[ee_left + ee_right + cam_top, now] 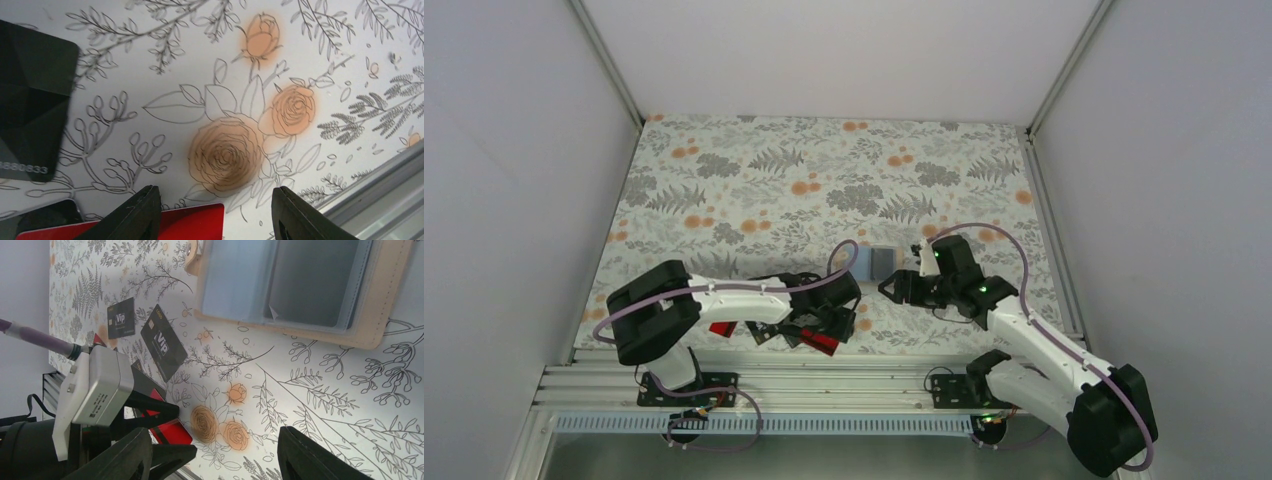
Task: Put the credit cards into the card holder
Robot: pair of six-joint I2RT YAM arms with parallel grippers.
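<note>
Early stage: tan folding card holder (377, 325) w/ light-blue pockets lies open on floral desk (824, 180), poss. one grey card (312, 280) in; thin black & red credit cards (161, 342) loose nearby; both arms' jaws spread, pinching nothing.

A small black card (120, 318) and a larger black card (164, 342) each read "VIP" in white; a faceted black card (32, 105) shows digits ending "880833".
</note>
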